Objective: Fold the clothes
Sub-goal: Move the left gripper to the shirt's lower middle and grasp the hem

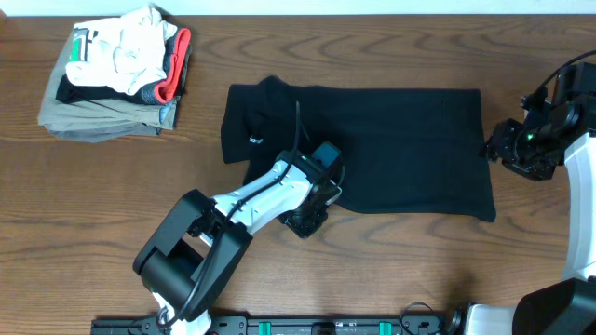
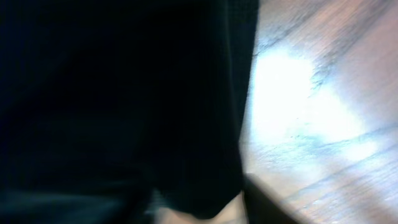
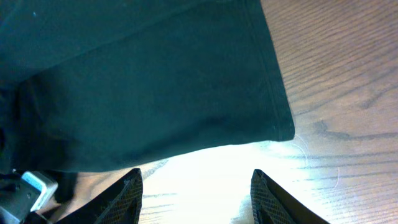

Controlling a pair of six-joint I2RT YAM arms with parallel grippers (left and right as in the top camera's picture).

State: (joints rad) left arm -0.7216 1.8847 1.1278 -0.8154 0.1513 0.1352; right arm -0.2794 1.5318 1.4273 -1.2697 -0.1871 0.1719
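Observation:
The black top [image 1: 372, 149] lies flat across the middle of the table, collar end to the left, with a small white logo [image 1: 253, 141] near that end. My left gripper [image 1: 312, 212] is low at the top's near edge. In the left wrist view the black fabric [image 2: 118, 106] fills most of the blurred frame and reaches down between the jaws. Both dark fingers show, set partway apart, so the gripper looks open. My right gripper [image 1: 498, 149] hovers just off the top's right edge. Its fingers [image 3: 196, 186] are open and empty over bare wood, next to the top's hemmed corner [image 3: 273, 118].
A stack of folded khaki, white and red-trimmed garments [image 1: 116, 74] sits at the far left corner. The wooden table [image 1: 419, 270] shows bare in front of the top. A dark rail [image 1: 307, 326] runs along the front edge.

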